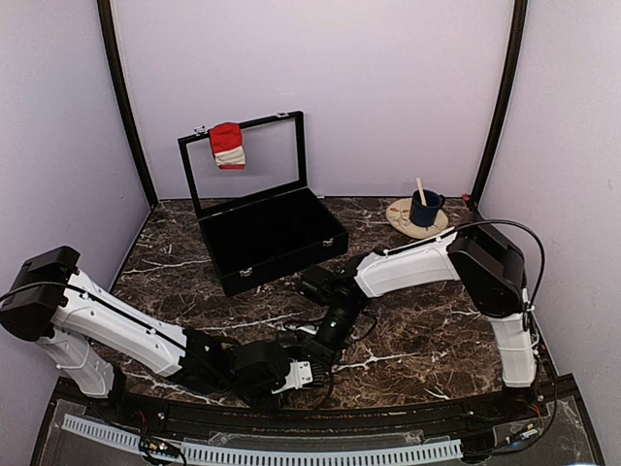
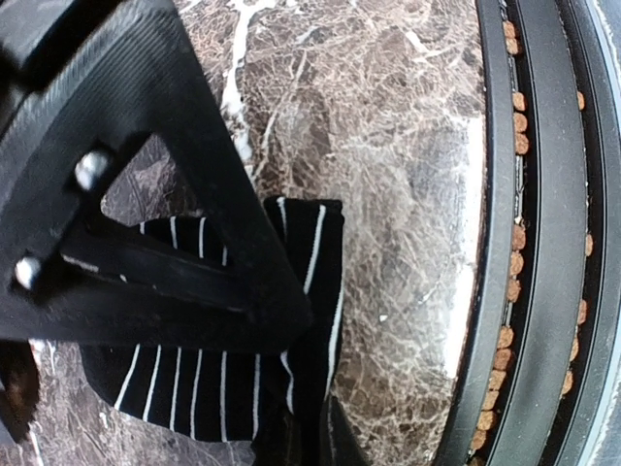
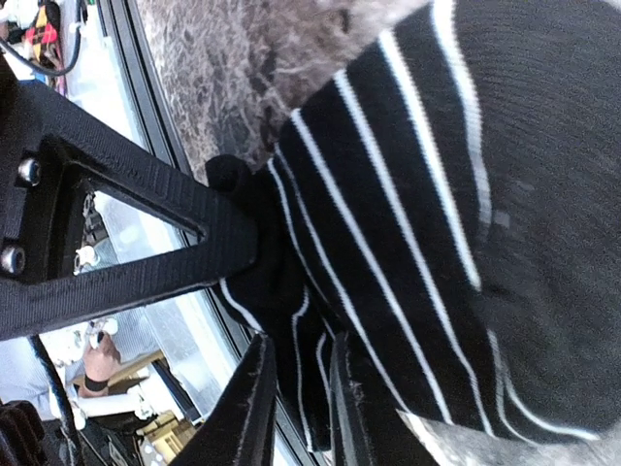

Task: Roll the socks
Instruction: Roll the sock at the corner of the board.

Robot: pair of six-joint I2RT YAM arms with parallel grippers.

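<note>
Marbled worktop [image 1: 417, 320] is carrying a black case [image 1: 281, 267], a red sock [image 1: 228, 146] hanging on its lid. Black striped sock [image 2: 194, 388] is lying at the near edge, the left gripper [image 1: 312, 367] clamping it; whether the right gripper [image 1: 328, 342] is gripping cannot be told. Advisable: anchoring the clamped end while rolling tightly.
</note>
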